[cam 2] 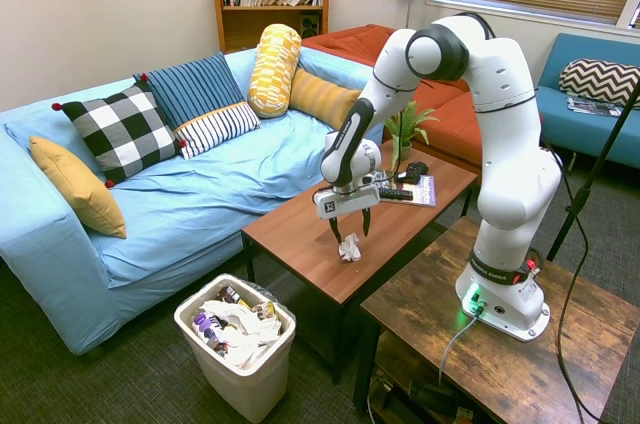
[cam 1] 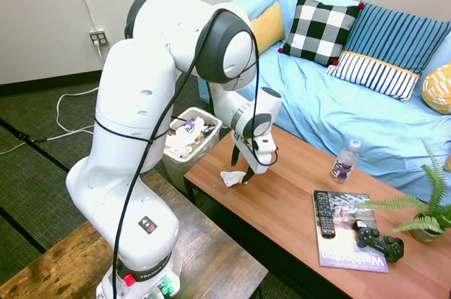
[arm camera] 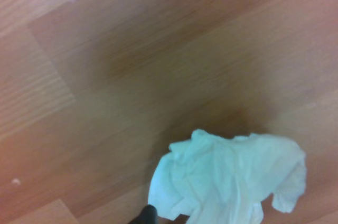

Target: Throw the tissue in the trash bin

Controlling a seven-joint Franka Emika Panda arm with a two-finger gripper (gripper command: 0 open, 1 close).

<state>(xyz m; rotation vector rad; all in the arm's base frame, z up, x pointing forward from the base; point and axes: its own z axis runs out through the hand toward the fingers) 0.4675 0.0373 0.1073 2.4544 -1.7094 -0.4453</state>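
Note:
The tissue, a small crumpled white wad, lies on the reddish wooden coffee table near its corner closest to the bin. My gripper hangs straight over it, open, with one finger on each side of the wad's top. In the wrist view the tissue rests on the wood grain. The trash bin, a white lined wastebasket filled with wrappers and crumpled papers, stands on the floor just off that table corner.
Further along the table are a water bottle, a magazine with a remote on it, a black game controller and a potted fern. A blue sofa with pillows runs behind the table.

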